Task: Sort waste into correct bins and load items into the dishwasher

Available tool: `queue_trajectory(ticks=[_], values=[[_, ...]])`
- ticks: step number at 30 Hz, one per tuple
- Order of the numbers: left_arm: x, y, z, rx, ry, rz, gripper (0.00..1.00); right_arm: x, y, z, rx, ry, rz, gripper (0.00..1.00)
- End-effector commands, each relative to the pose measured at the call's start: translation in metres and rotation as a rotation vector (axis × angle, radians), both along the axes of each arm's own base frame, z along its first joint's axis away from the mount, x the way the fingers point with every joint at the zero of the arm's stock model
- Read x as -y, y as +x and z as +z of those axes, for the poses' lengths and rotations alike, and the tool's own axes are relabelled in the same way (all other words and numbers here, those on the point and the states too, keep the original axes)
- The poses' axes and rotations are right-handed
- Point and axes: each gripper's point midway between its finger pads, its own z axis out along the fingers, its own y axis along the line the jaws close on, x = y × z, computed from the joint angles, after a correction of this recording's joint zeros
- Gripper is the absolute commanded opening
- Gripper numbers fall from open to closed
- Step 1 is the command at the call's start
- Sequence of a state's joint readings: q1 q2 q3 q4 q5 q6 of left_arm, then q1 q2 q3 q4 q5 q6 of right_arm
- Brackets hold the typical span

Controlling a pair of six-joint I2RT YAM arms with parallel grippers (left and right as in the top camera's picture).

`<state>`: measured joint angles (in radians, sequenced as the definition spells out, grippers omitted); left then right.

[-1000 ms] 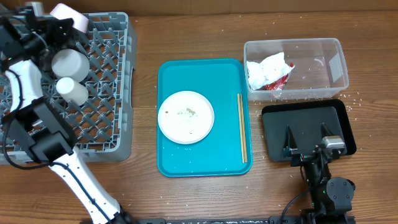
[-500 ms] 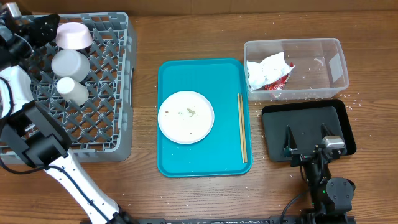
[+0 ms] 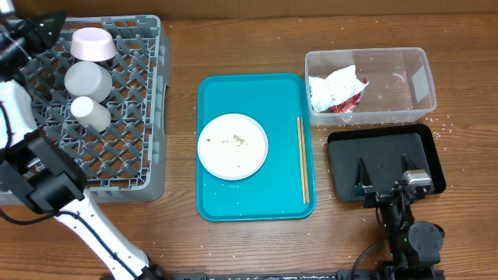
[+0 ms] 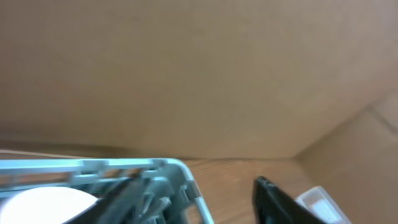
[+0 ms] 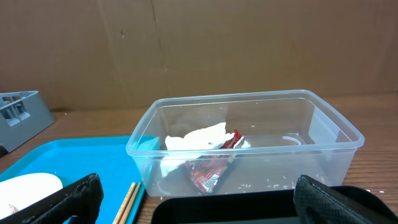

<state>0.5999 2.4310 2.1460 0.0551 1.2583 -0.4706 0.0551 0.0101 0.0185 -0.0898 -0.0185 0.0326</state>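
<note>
My left fingers [image 4: 277, 198] have just let go of the bowl [image 3: 92, 43], now in the far corner of the rack [image 3: 128, 152], and they are apart and empty like my right fingers [image 5: 68, 198], so I think a push at the bowl comes next.

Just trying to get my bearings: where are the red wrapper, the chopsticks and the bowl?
red wrapper [image 3: 349, 103]: overhead view, its visible red edge.
chopsticks [image 3: 303, 159]: overhead view, mid-length.
bowl [image 3: 92, 43]: overhead view, centre of its upturned base.
</note>
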Motion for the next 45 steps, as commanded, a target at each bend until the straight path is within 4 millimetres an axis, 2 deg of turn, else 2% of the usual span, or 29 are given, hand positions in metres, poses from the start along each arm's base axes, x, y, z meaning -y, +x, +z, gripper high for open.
queue_trajectory(ticks=[1, 2, 5, 7, 10, 12, 14, 18, 23, 31, 33, 36, 42, 45], values=[[0.037, 0.011, 0.014, 0.016, 0.043, -0.035, 0.25, -0.001, 0.0, -0.002, 0.003, -0.003, 0.001, 1.0], [0.038, 0.019, 0.008, -0.001, 0.062, 0.01, 0.19, -0.001, 0.0, -0.002, 0.003, -0.003, 0.001, 1.0], [0.032, 0.044, -0.022, -0.092, 0.173, 0.2, 0.15, -0.001, 0.0, -0.002, 0.003, -0.003, 0.001, 1.0], [0.02, 0.054, -0.047, -0.178, 0.291, 0.353, 0.11, -0.001, 0.0, -0.002, 0.003, -0.003, 0.001, 1.0], [0.0, 0.055, -0.077, -0.299, 0.489, 0.528, 0.1, -0.001, 0.0, -0.002, 0.003, -0.003, 0.001, 1.0], [-0.007, 0.051, -0.089, -0.353, 0.625, 0.594, 0.08, -0.001, 0.0, -0.002, 0.003, -0.003, 0.001, 1.0], [-0.011, 0.048, -0.096, -0.39, 0.747, 0.636, 0.07, -0.001, 0.0, -0.002, 0.003, -0.003, 0.001, 1.0], [-0.016, 0.044, -0.099, -0.424, 0.883, 0.679, 0.06, -0.001, 0.0, -0.002, 0.003, -0.003, 0.001, 1.0], [-0.034, 0.035, -0.099, -0.471, 0.922, 0.774, 0.04, -0.001, 0.0, -0.002, 0.003, -0.003, 0.001, 1.0], [-0.041, 0.019, -0.112, -0.565, 0.955, 0.78, 0.04, -0.001, 0.0, -0.002, 0.003, -0.003, 0.001, 1.0], [-0.04, 0.018, -0.11, -0.563, 0.955, 0.78, 0.04, -0.001, 0.0, -0.002, 0.003, -0.003, 0.001, 1.0], [-0.037, 0.019, -0.09, -0.533, 0.921, 0.812, 0.04, -0.001, 0.0, -0.002, 0.003, -0.003, 0.001, 1.0], [-0.029, 0.015, -0.017, -0.417, 0.782, 0.884, 0.04, -0.001, 0.0, -0.002, 0.003, -0.003, 0.001, 1.0], [-0.015, 0.012, 0.006, -0.372, 0.75, 0.833, 0.05, -0.001, 0.0, -0.002, 0.003, -0.003, 0.001, 1.0]])
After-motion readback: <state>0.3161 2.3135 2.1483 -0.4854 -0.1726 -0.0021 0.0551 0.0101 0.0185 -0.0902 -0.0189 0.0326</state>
